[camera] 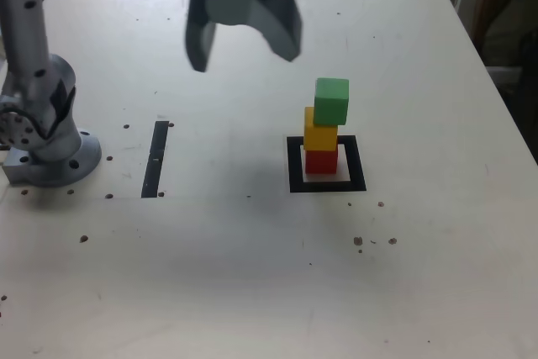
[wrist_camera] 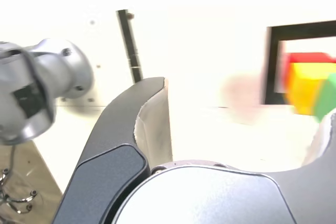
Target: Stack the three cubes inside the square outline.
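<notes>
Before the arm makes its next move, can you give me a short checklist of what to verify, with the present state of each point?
1. All three cubes in one stack: red cube at the bottom, yellow cube in the middle, green cube on top. Ok.
2. Stack base inside the square outline. Ok.
3. Cubes aligned: the green one is shifted toward the exterior view's right and overhangs the yellow one. Not ok.
4. Hand open and holding nothing. Ok.
5. Hand clear of the stack, up and to the exterior view's left. Ok.
6. Stack steady enough to stay up. Cannot tell.
</notes>
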`<control>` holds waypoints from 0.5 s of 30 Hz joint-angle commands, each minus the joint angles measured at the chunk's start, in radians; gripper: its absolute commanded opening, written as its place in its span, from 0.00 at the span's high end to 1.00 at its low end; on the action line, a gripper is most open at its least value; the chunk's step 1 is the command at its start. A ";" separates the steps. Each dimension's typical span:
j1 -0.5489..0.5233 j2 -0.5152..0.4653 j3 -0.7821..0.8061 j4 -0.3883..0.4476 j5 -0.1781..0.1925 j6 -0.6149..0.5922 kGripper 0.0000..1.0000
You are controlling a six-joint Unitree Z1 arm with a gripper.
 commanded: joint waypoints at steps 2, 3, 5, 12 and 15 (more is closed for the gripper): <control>-0.002 -0.069 0.090 -0.012 0.002 -0.006 0.00; -0.002 -0.088 0.124 -0.024 0.001 -0.007 0.00; -0.002 -0.122 0.196 -0.061 -0.004 -0.010 0.00; -0.002 -0.194 0.472 -0.269 -0.054 -0.012 0.00; -0.002 -0.210 0.578 -0.360 -0.078 -0.015 0.00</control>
